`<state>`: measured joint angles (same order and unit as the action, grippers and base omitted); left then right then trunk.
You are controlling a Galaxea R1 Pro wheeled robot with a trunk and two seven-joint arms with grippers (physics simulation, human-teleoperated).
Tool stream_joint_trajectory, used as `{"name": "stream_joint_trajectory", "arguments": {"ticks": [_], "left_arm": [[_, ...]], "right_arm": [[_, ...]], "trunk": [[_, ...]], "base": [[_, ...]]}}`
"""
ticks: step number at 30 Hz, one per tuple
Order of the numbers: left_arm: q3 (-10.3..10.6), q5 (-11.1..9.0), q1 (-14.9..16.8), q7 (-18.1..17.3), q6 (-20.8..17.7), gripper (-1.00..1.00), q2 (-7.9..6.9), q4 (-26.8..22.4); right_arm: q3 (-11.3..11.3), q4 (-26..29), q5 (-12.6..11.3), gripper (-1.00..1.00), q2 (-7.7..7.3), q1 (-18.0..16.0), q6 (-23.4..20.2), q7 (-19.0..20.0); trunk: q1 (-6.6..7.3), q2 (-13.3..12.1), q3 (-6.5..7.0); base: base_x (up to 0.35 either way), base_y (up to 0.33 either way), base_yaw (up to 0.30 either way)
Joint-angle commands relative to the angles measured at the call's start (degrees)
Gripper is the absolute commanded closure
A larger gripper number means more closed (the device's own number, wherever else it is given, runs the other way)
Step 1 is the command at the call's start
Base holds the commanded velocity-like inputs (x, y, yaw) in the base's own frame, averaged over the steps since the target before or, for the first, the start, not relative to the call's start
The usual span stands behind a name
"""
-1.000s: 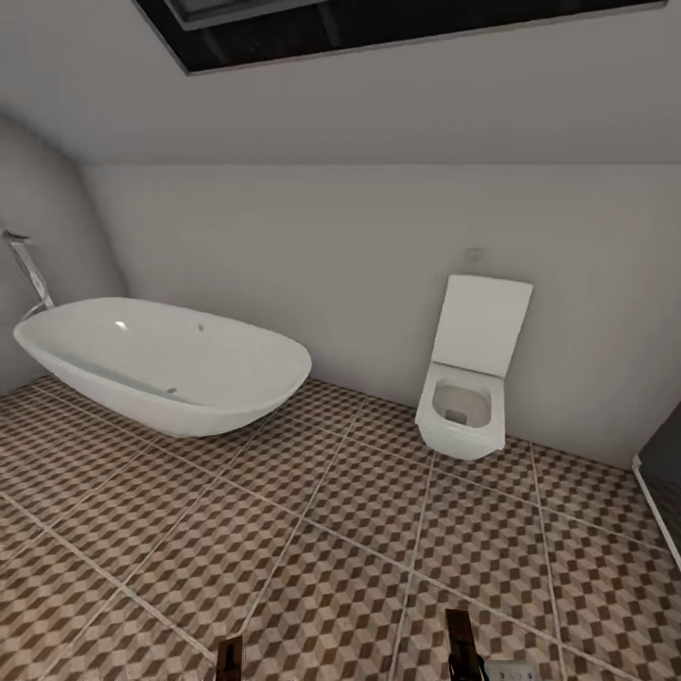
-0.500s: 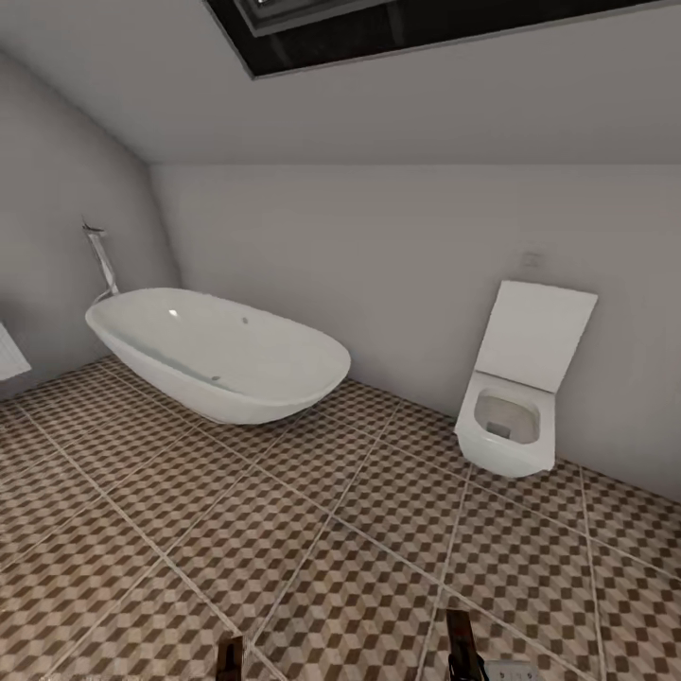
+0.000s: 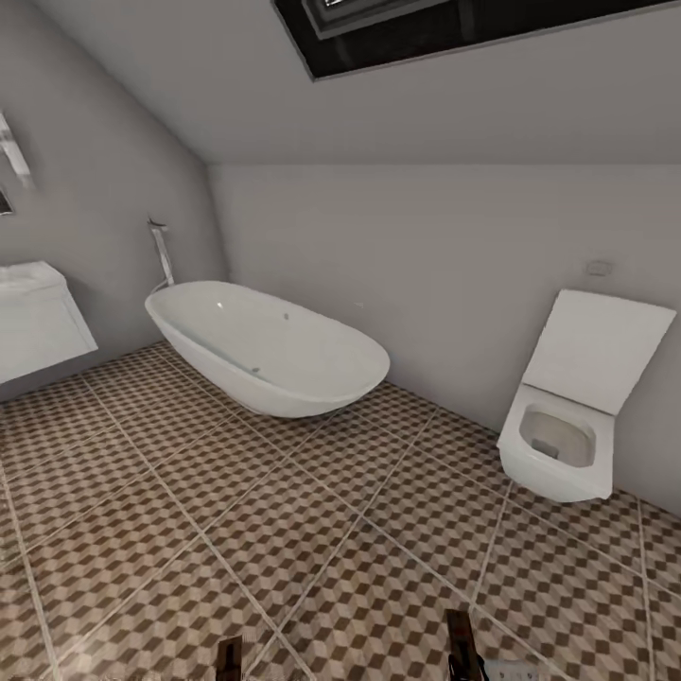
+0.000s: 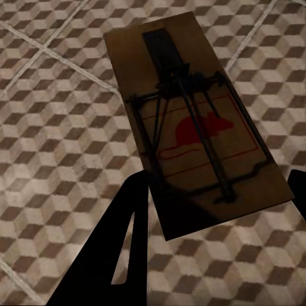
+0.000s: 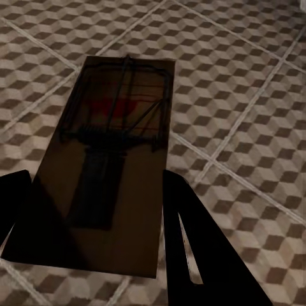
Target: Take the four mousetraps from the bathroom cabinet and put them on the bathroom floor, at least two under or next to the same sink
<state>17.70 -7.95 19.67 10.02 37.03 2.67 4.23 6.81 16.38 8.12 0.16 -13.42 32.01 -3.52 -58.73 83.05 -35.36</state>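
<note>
Bathroom floor (image 3: 284,530) of cube-patterned tiles, with an oval white tub (image 3: 270,345) by the far wall, a wall-hung toilet (image 3: 572,426) to its right and the white boxy sink (image 3: 38,317) at the left edge. Left gripper (image 4: 213,220): fingers closed on a mousetrap (image 4: 191,121), wire parts and red mouse mark facing the camera, held above the tiles. Right gripper (image 5: 89,217): fingers closed on a second mousetrap (image 5: 105,162), likewise above the floor. In the head view the ends of both held mousetraps appear at the bottom edge.
</note>
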Motion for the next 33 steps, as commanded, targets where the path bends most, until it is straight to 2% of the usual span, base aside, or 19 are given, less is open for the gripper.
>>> {"name": "stream_joint_trajectory", "arguments": {"ticks": [1,23,33], "left_arm": [[0.5,-0.4,0.1,0.2,0.3,1.00,0.06,0.3],[0.5,-0.4,0.1,0.2,0.3,1.00,0.06,0.3],[0.5,-0.4,0.1,0.2,0.3,1.00,0.06,0.3]], "right_arm": [[0.2,0.0,0.4,1.00,0.02,0.0,0.2,-0.1],[0.2,0.0,0.4,1.00,0.02,0.0,0.2,-0.1],[0.2,0.0,0.4,1.00,0.02,0.0,0.2,-0.1]], "trunk": [[0.00,0.0,-0.05],[0.00,0.0,-0.05],[0.00,0.0,-0.05]], "base": [[0.000,0.000,0.286],[0.002,-0.002,0.286],[0.171,-0.129,0.286]]}}
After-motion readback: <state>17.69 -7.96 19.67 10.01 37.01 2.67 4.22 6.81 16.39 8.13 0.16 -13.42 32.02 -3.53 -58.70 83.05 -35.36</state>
